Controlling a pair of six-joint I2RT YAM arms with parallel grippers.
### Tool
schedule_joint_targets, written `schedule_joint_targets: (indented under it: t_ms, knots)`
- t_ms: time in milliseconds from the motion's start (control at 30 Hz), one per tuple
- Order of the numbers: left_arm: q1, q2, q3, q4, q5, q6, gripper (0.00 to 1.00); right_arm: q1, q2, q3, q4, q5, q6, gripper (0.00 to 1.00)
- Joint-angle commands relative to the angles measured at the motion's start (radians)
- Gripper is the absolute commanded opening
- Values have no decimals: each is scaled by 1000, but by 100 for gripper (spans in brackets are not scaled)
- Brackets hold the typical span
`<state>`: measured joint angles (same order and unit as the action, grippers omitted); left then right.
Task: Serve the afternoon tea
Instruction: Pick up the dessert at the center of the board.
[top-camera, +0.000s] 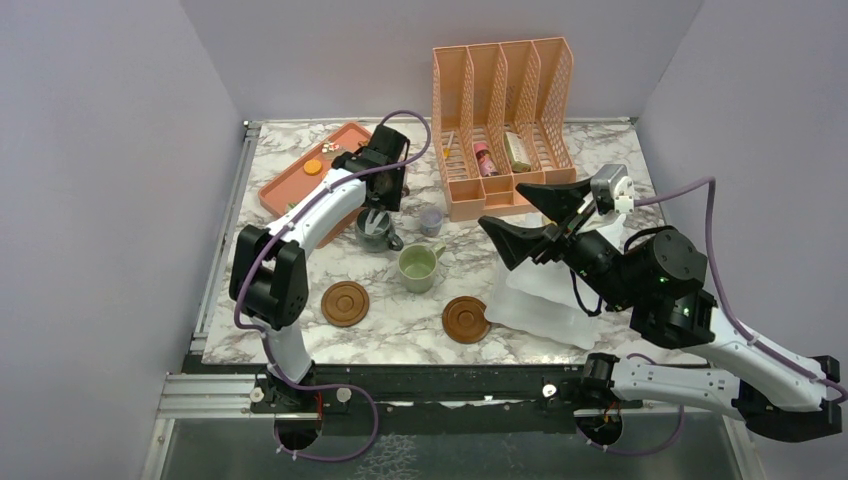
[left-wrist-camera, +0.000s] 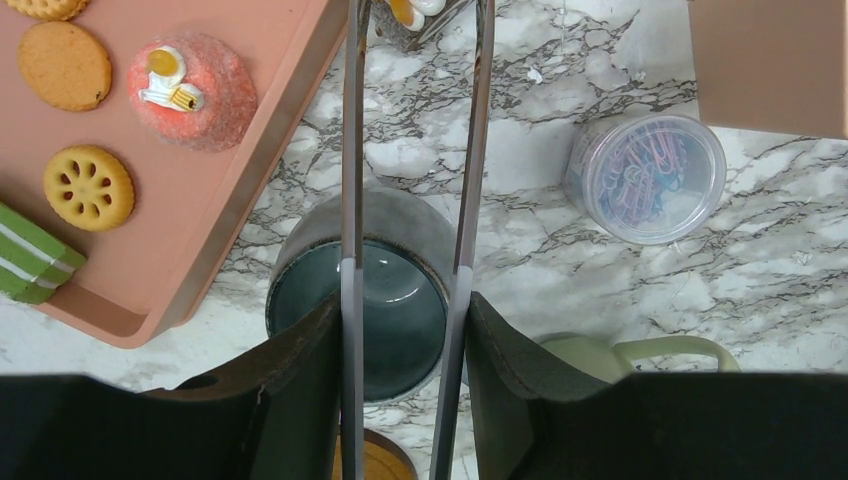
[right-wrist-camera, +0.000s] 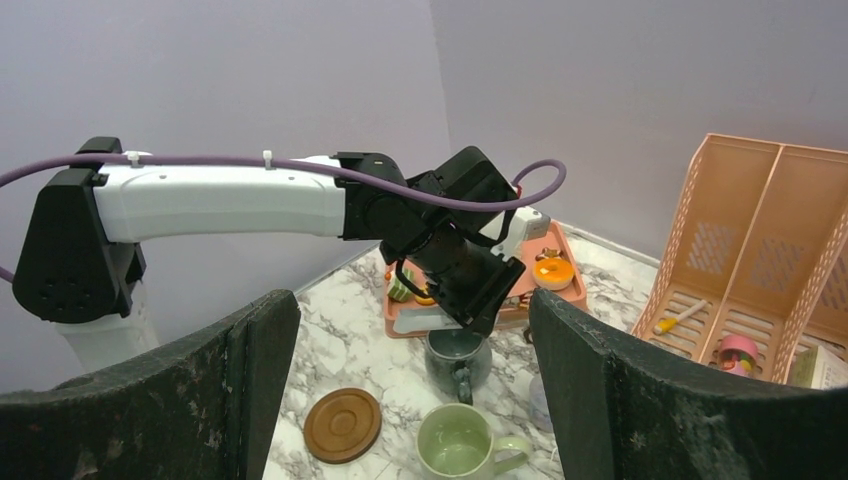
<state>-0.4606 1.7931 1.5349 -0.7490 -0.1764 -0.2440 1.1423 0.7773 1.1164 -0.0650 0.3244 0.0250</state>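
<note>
Standing under everything: white marble-patterned table (top-camera: 400, 338), with my two bases at its near edge.
Rack: peach plastic four-slot file organiser (top-camera: 500, 90) at the far edge, right of centre; a small pink bottle (top-camera: 485, 160) lies in one slot.
Tray: long salmon-pink plastic tray (top-camera: 290, 188) at the far left, set at a slant.
Bag: clear plastic bag (top-camera: 540, 300) on the near right, under my right arm.
Right hand: my right gripper (top-camera: 500, 205) hangs in the air in front of the rack, fingers spread wide with nothing between them.
Left hand: my left gripper (left-wrist-camera: 402, 305) pinches a pair of silver metal tongs (left-wrist-camera: 352, 150), one finger against each arm.
Tongs: their arms cross over the mouth of the mug below; I cannot see the tips.
Mugs: round grey-blue ceramic mug (left-wrist-camera: 400, 225) just right of the tray's near corner; pale green ceramic mug (top-camera: 415, 268) nearer and to its right. Both stand on bare marble.
Coasters: two round brown wooden coasters (top-camera: 345, 303) (top-camera: 466, 319), bare, near-left and near-right of the green mug.
Cup: tiny clear lilac cup (left-wrist-camera: 645, 178) of paper clips, between the grey-blue mug and the rack.
Sweets: on the tray are a brown toy cookie (left-wrist-camera: 64, 65), a pink domed cake (left-wrist-camera: 192, 92), a yellow holed biscuit (left-wrist-camera: 88, 187) and an orange donut (top-camera: 314, 167).
</note>
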Motion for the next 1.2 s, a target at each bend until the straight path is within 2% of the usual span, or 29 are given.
schedule_joint_targets:
  t_ms: [0, 367, 700, 867, 1167]
  knots:
    - [-7, 17, 2, 3, -24, 15, 45, -1, 0, -6, 37, 20, -14, 90]
    - [-7, 54, 16, 4, -18, 19, 45, -1, 5, -5, 37, 20, -14, 90]
    - [-7, 8, 21, 4, 119, -9, 42, -1, -1, -7, 40, 21, -11, 90]
    - [-7, -14, 41, 2, 136, -19, 42, -1, -5, -5, 36, 21, -9, 90]
    - [-1, -8, 45, -31, 109, 38, 47, -1, -16, -10, 30, 22, -5, 90]
